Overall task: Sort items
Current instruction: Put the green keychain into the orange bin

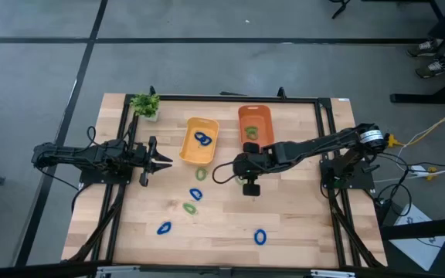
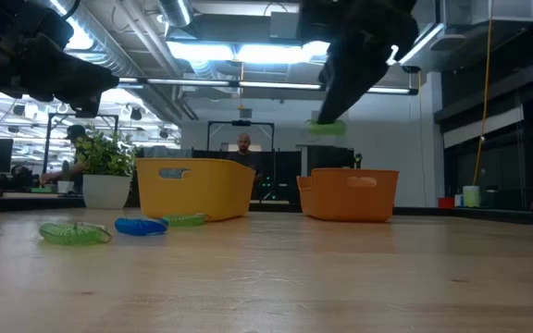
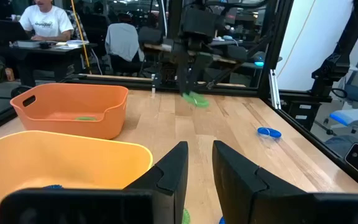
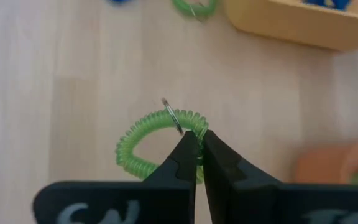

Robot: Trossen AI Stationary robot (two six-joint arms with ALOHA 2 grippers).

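My right gripper [image 1: 246, 164] hangs over the table's middle, just near of the orange bin [image 1: 255, 123], and is shut on a green coiled ring [image 4: 157, 140]. That ring also shows in the low view [image 2: 327, 127], above the height of the bins. The orange bin holds a green ring [image 1: 251, 133]. The yellow bin [image 1: 199, 140] holds blue rings [image 1: 202, 139]. Loose on the wood lie a green ring [image 1: 200, 174], a blue ring [image 1: 195, 194], a green ring [image 1: 190, 207] and two more blue ones [image 1: 164, 228] [image 1: 260, 236]. My left gripper [image 1: 161, 161] waits open, left of the yellow bin. My right gripper pinches the green ring's coil [image 4: 196, 133] between its two fingertips, right beside the small metal key ring [image 4: 170, 116]. The fingers come from above, pointing down. The ring is lifted clear of the table and hangs tilted below the fingertips [image 3: 196, 99].
A small potted plant [image 1: 145, 104] stands at the table's far left corner. A dark frame [image 1: 327, 139] runs around the wooden top. People sit at desks in the room beyond the table [image 3: 42, 22].
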